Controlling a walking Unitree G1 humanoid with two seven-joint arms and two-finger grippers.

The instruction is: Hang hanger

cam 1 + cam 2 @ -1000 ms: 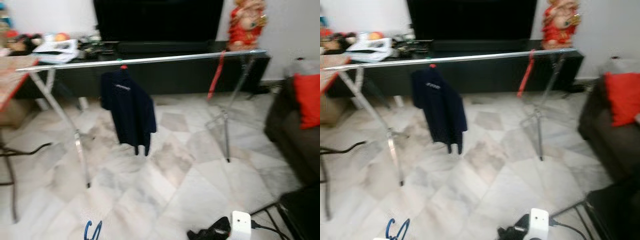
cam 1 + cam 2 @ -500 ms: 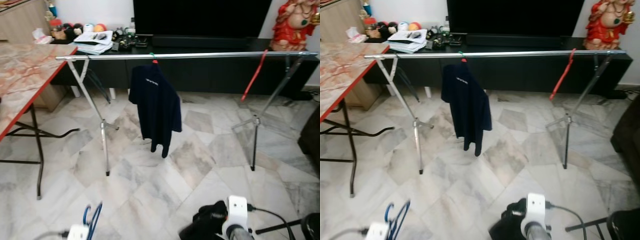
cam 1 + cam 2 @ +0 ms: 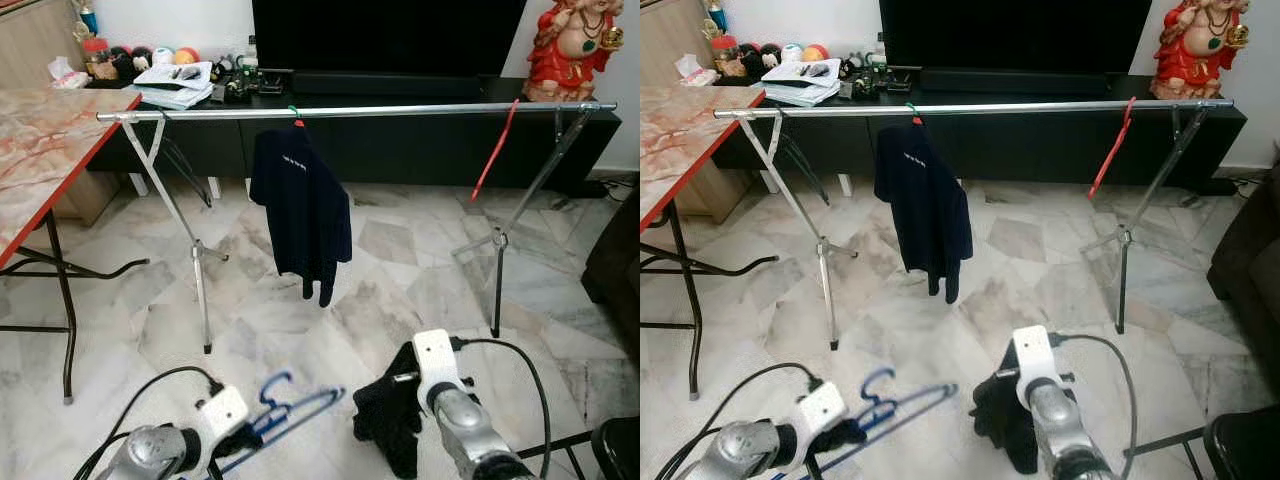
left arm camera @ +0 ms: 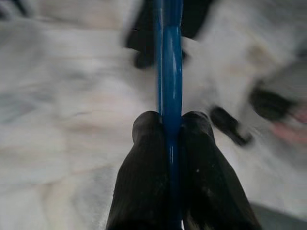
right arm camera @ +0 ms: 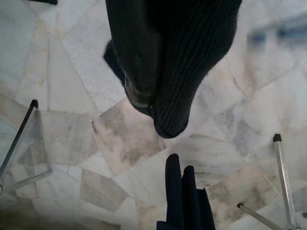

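Note:
My left gripper (image 3: 250, 432) is low at the front left, shut on a blue hanger (image 3: 296, 408) whose hook points up; in the left wrist view both fingers (image 4: 148, 143) pinch the blue hanger (image 4: 168, 57). My right gripper (image 3: 400, 400) is low at the front right, shut on a black knitted garment (image 3: 378, 440) that drapes over its fingers; the same garment (image 5: 192, 62) hangs in the right wrist view. Ahead stands a silver clothes rail (image 3: 400, 109). A navy shirt (image 3: 300, 215) hangs near its middle and a red hanger (image 3: 495, 150) near its right end.
A marble-topped table (image 3: 40, 140) with a red edge stands at the left. Behind the rail is a black TV cabinet (image 3: 420, 150) with a red statue (image 3: 570, 45). A dark sofa (image 3: 615, 270) sits at the right. Cables trail from both arms over the marble floor.
The camera turned and steadied. Both arms have risen into view, the left bringing the blue hanger up, the right bringing the black garment up.

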